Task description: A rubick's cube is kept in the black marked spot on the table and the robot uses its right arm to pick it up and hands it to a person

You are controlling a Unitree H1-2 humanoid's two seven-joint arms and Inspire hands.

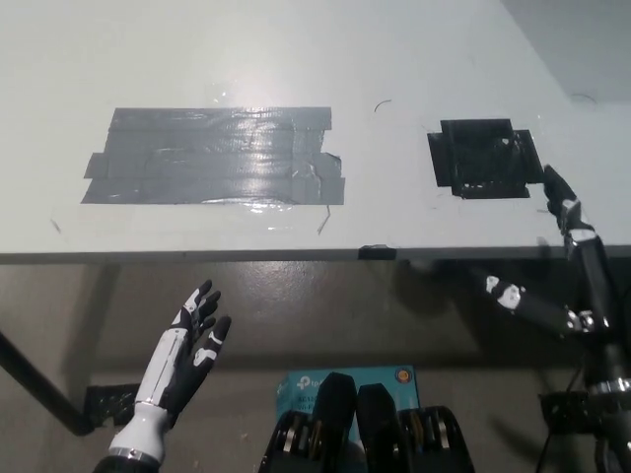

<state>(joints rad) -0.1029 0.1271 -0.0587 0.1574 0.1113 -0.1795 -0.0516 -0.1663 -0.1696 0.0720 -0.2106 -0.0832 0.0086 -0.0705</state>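
Zero cube in sight: black marked spot (485,158) on the surface (296,49) sits bare, right hand (567,266) open at near edge, left hand (187,350) resting open, so the handover looks done

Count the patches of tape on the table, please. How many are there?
2. A large grey tape patch lies on the left part of the white table. A small black tape square lies to its right, near the black right hand. No cube visible.

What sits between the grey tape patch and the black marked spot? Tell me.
Only bare white table with a small dark curved mark, in the head view, lies between the grey tape patch and the black marked spot.
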